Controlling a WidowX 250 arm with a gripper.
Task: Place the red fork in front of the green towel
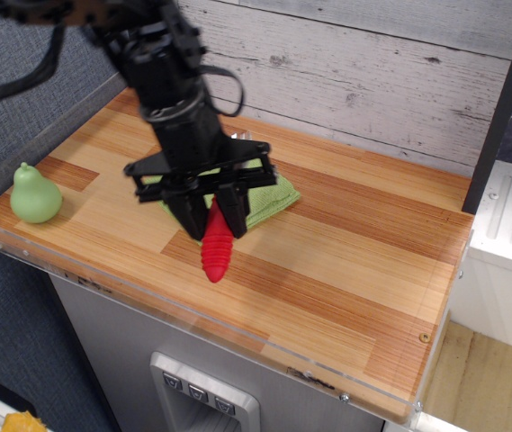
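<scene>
My gripper (211, 219) is shut on the red fork (215, 249). Its ribbed red handle hangs down out of the fingers, tip close above the wooden counter (354, 270). The silver head is mostly hidden behind the gripper, with a glint just above it. The light green towel (269, 196) lies folded on the counter right behind the gripper, mostly covered by it. The fork's handle is over the wood at the towel's front edge.
A small green pear toy (33, 194) stands at the counter's left end. A clear plastic lip (238, 333) runs along the front edge. A grey plank wall (372, 81) and a dark post (498, 108) stand behind and to the right.
</scene>
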